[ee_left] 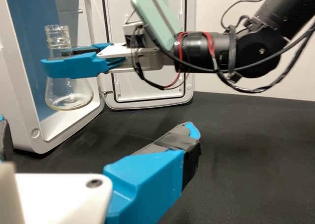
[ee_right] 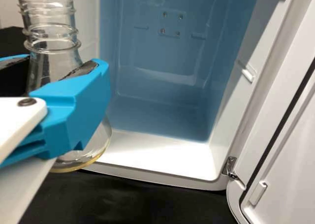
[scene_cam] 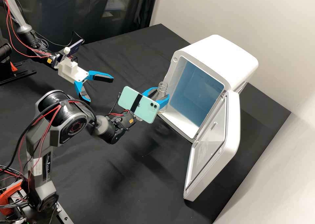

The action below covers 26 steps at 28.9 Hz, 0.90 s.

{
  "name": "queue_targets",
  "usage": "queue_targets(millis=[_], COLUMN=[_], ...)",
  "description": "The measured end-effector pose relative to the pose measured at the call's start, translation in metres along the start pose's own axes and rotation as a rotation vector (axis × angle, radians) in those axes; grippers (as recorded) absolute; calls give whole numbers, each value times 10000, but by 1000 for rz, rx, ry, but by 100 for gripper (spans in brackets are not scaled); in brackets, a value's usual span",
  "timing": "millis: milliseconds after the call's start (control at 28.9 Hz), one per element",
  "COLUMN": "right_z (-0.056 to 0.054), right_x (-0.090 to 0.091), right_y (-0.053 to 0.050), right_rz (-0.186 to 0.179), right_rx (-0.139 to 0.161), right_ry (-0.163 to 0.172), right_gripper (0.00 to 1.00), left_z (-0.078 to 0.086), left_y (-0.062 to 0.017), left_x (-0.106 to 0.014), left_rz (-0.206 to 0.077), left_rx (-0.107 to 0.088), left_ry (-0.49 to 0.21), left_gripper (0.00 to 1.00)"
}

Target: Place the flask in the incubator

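A clear glass flask [scene_cam: 162, 87] hangs upright at the mouth of the white incubator [scene_cam: 218, 55], by the edge of the opening that is nearer the arms. My right gripper [scene_cam: 160, 96] is shut on the flask just below its neck [ee_right: 49, 47], and the left wrist view shows that grip [ee_left: 74, 62] from the side. The flask [ee_left: 66, 86] is empty, and its base hovers just over the incubator's front lip [ee_right: 157, 166]. My left gripper [scene_cam: 99, 88] stands open and empty over the bench, back from the incubator; one of its fingers [ee_left: 157, 170] shows low in its own view.
The incubator's door [scene_cam: 213, 135] hangs wide open towards the bench's near right edge. Its blue inside [ee_right: 167, 81] holds nothing. Bare black bench [scene_cam: 124, 165] lies in front of the incubator and under both arms. A pale wall stands behind.
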Motion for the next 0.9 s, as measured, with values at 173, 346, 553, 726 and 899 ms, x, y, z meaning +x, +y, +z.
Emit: queue_targets(millis=[173, 346, 553, 726, 899], right_z=[34, 74, 184, 239, 277], right_x=[123, 273, 356, 437, 507], right_y=[-3, 32, 98, 166, 194], right_rz=[-7, 1, 11, 30, 35], right_rx=[-9, -6, 6, 10, 10], right_ry=[-27, -44, -91, -107, -117], right_gripper=[0, 0, 0, 0, 0], left_z=[2, 1, 0, 0, 1], left_y=[-1, -6, -9, -9, -9], left_x=[0, 2, 3, 3, 3], left_rz=[-1, -3, -4, -4, -4], left_rx=[2, 1, 1, 1, 2], left_ry=[-2, -2, -2, -2, -3], left_gripper=[100, 100, 100, 100, 100])
